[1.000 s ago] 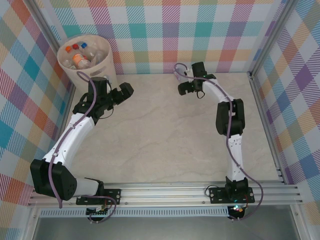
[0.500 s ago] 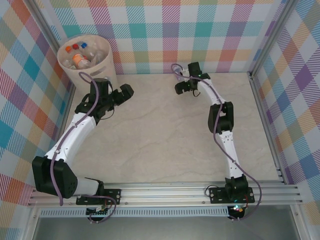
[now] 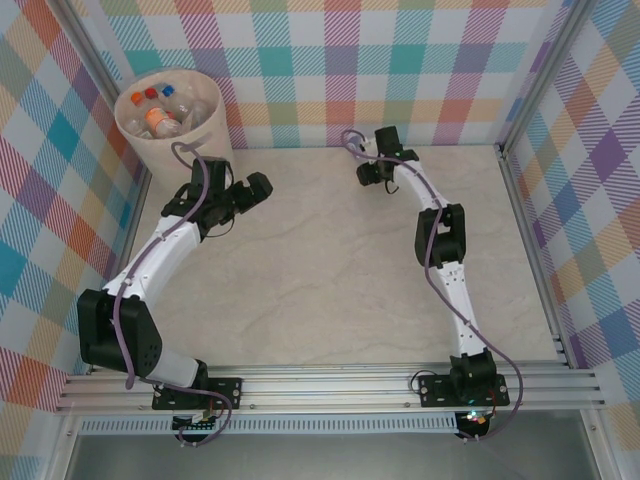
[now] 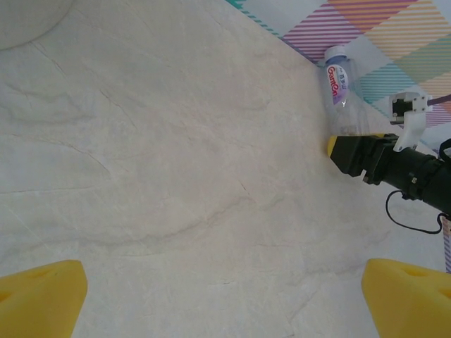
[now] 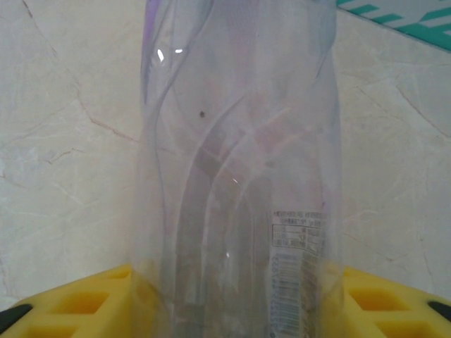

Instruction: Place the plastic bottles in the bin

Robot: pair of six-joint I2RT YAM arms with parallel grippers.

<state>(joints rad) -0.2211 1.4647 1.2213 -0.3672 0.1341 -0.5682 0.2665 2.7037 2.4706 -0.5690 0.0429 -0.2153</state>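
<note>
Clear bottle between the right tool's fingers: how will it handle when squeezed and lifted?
The clear bottle looks empty, table visible through it, so probably light. Its thin smooth walls will likely flex and may slip in the right tool. Round and apparently lying on its side, it could roll if nudged.

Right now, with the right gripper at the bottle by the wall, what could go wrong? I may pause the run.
The right gripper straddles only the base end of the clear bottle, so it could slip out or tilt.
The bottle lies by the back wall, so lifting may scrape it.
The left arm sits beside the bin, possibly in the carry path.
</note>
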